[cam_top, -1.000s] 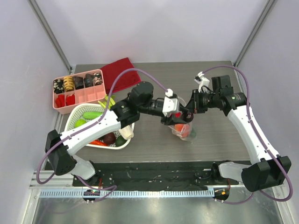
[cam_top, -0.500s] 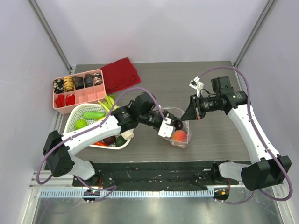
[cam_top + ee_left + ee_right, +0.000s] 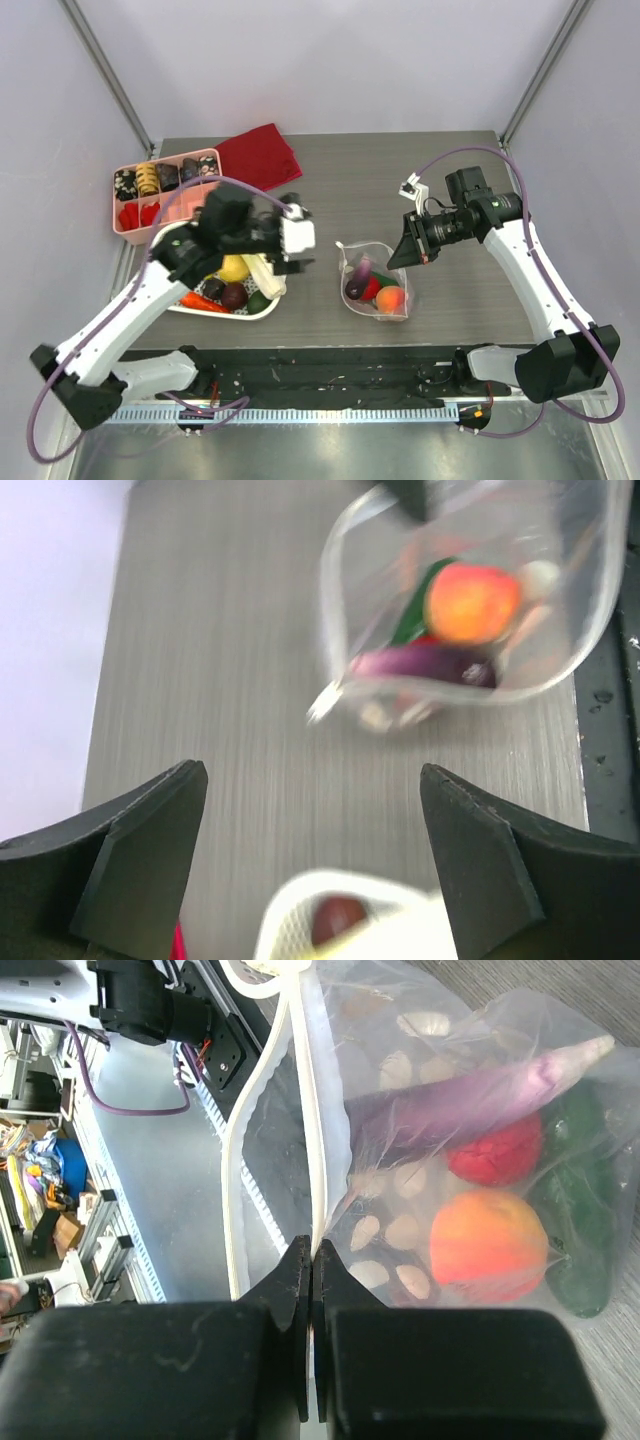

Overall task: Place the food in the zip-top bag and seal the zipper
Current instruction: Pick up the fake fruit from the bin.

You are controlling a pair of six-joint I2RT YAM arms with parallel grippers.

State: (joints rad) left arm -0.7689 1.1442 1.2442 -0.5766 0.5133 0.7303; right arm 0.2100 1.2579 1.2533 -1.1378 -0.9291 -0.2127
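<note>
The clear dotted zip-top bag (image 3: 377,283) lies open on the table, right of centre. It holds a purple eggplant (image 3: 470,1095), a red tomato (image 3: 495,1150), a peach (image 3: 490,1245) and a green cucumber (image 3: 580,1222). My right gripper (image 3: 312,1252) is shut on the bag's mouth edge with the zipper strip (image 3: 308,1110); it is at the bag's right side in the top view (image 3: 402,256). My left gripper (image 3: 303,240) is open and empty over the right rim of the white basket (image 3: 160,262), left of the bag (image 3: 470,590). The basket holds a banana (image 3: 235,267) and a leek (image 3: 265,276).
A pink compartment tray (image 3: 165,190) stands at the back left, with a red cloth (image 3: 258,155) beside it. The white basket's rim shows at the bottom of the left wrist view (image 3: 300,910). The black base rail runs along the near table edge (image 3: 330,375).
My left gripper has pulled out of the bag and swung left to the basket, open. The eggplant now lies in the bag. My right gripper still holds the bag's edge.
</note>
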